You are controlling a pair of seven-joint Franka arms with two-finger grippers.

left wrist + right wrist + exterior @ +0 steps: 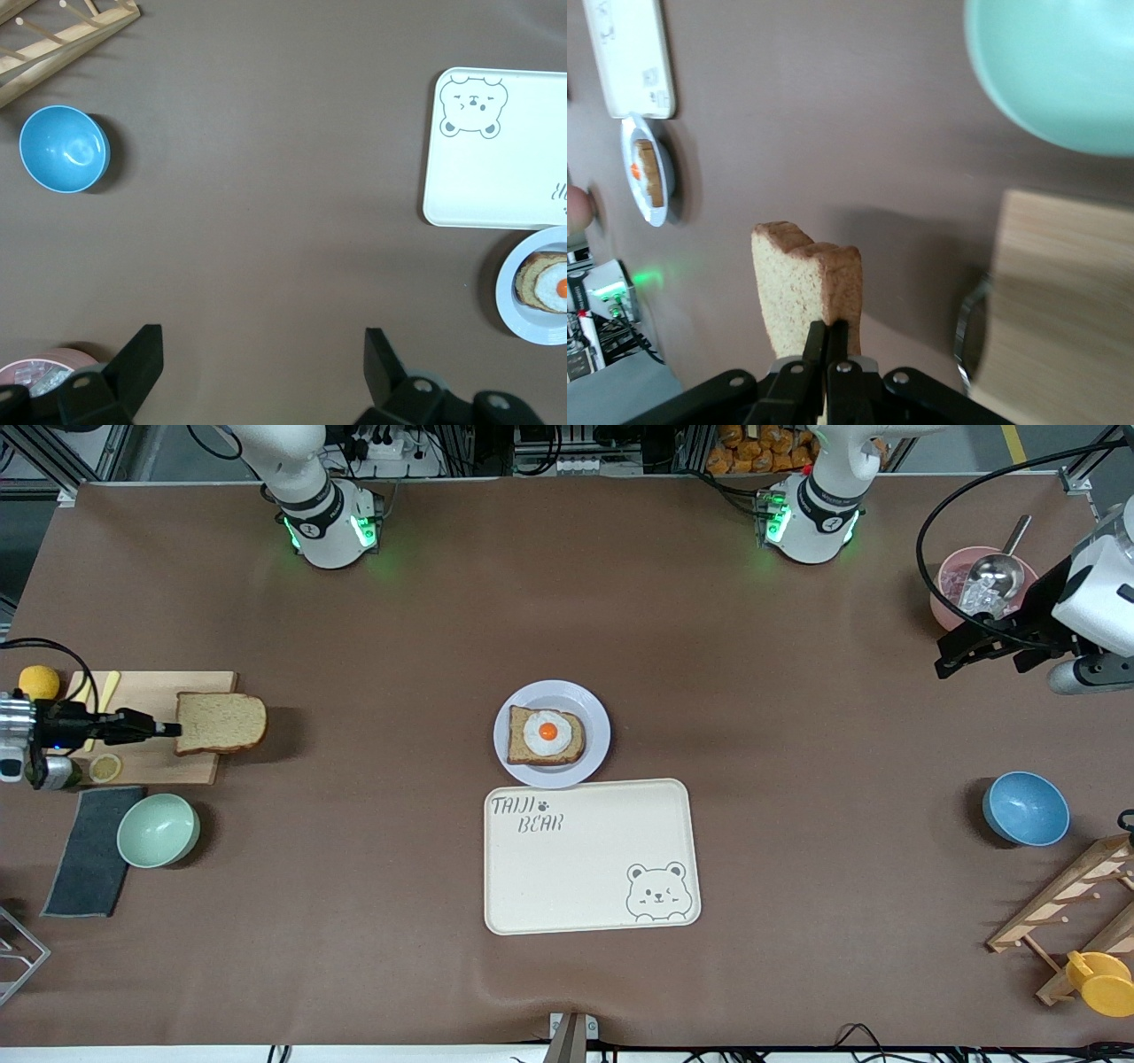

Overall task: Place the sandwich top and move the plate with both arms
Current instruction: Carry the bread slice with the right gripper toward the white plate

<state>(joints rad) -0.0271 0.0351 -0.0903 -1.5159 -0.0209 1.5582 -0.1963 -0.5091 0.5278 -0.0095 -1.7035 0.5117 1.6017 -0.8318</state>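
Observation:
The sandwich top point(221, 723), a plain tan slice with a darker crust, hangs in the air over the end of the wooden cutting board point(159, 766). My right gripper point(168, 729) is shut on its edge; the right wrist view shows the slice point(802, 283) pinched between the closed fingers. The pale round plate point(594, 717) sits mid-table and carries a bread slice with a fried egg point(547, 734). My left gripper point(952, 661) hangs open and empty over the table at the left arm's end, near the pink bowl. The plate point(509, 305) also shows in the left wrist view.
A cream bear tray point(591, 856) lies just nearer the front camera than the plate. A mint bowl point(159, 830) and grey cloth point(89, 850) lie near the board. A blue bowl point(1026, 808), wooden rack point(1076, 908) and pink bowl with a scoop point(974, 584) sit at the left arm's end.

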